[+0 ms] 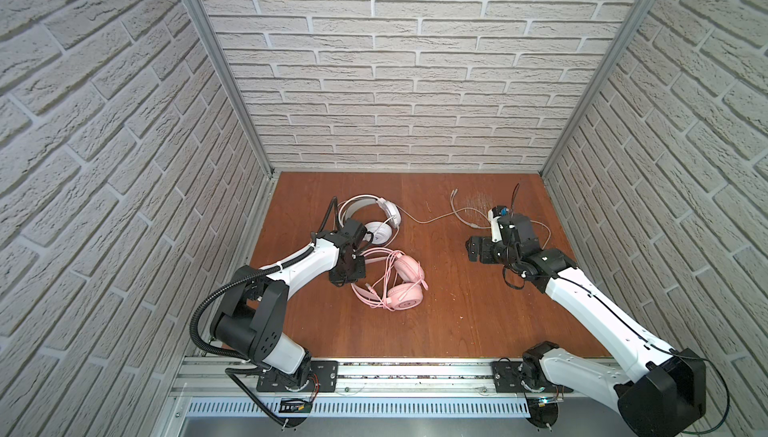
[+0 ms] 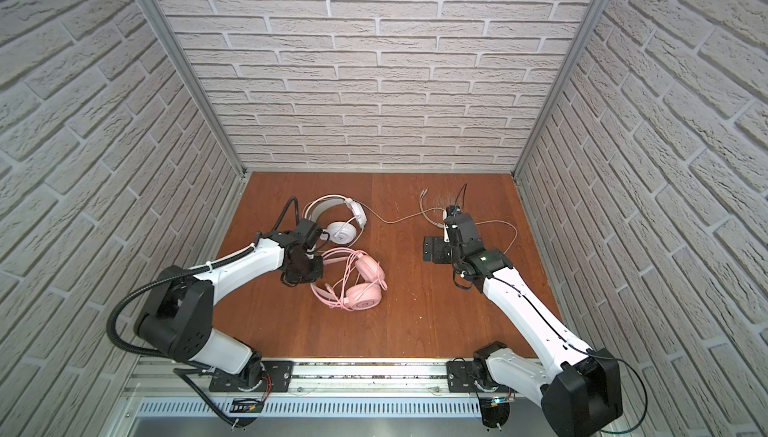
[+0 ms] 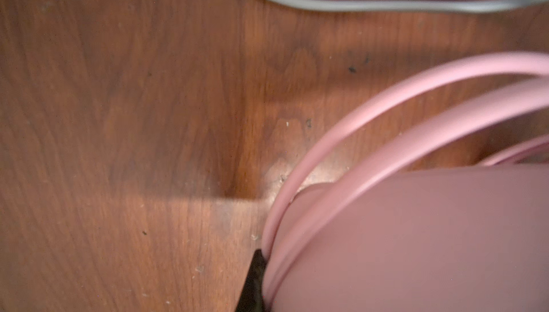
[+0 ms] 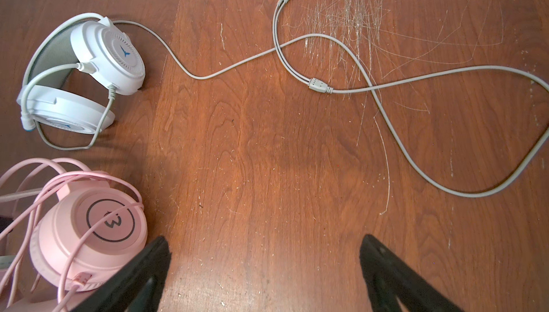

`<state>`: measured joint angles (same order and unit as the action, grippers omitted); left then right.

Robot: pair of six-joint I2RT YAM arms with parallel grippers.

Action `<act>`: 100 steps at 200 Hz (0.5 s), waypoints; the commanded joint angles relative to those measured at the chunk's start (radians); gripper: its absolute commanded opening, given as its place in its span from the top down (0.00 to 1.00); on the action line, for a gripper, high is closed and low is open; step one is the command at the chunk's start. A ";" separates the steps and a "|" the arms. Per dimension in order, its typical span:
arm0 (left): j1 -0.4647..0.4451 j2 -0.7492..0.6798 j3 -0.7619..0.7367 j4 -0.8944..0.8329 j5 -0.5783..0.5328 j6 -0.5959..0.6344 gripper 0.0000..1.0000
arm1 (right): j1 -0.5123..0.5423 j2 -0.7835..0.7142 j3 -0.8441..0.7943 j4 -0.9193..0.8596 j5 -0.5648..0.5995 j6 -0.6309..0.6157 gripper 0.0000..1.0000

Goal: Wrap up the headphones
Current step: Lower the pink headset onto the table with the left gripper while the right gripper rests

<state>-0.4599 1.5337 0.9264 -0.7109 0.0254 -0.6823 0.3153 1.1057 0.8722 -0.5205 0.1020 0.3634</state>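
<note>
Both top views: my arms over wooden table (image 1: 436, 322). Left gripper (image 1: 347, 275) clenched on pink headset (image 1: 399, 285) band, cord looped round cups. White headset (image 2: 338, 223) just behind, near back-left corner. Right gripper (image 2: 432, 249) spread wide, holding nothing.

Left wrist: pink band fills lower right of view, pinched against black fingertip (image 3: 252, 280).

Right wrist: grey cord (image 4: 416, 147) sprawls unwrapped across table.

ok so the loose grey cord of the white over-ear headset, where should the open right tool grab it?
Grip the grey cord just past its small splitter block, coming straight down: there it lies flat on bare wooden table, clear of the white headset.
</note>
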 commanded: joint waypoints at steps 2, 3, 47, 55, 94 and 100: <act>0.017 0.017 -0.006 0.031 0.015 0.034 1.00 | -0.005 0.007 0.020 0.042 -0.015 0.011 0.00; 0.017 0.018 -0.006 0.031 0.015 0.034 1.00 | -0.005 0.007 0.021 0.041 -0.015 0.011 0.00; 0.029 0.070 -0.011 0.039 0.015 0.042 0.86 | -0.005 0.007 0.025 0.028 0.004 0.008 0.00; 0.028 0.075 -0.011 0.041 0.016 0.041 0.81 | -0.005 0.007 0.025 0.029 0.005 0.008 0.00; 0.029 0.076 -0.006 0.028 0.007 0.041 0.58 | -0.005 0.015 0.034 0.032 0.005 0.007 0.00; 0.030 0.073 -0.003 0.028 0.008 0.041 0.55 | -0.007 0.018 0.037 0.030 0.005 0.005 0.00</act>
<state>-0.4385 1.6085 0.9234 -0.6800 0.0494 -0.6472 0.3149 1.1145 0.8772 -0.5144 0.0967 0.3630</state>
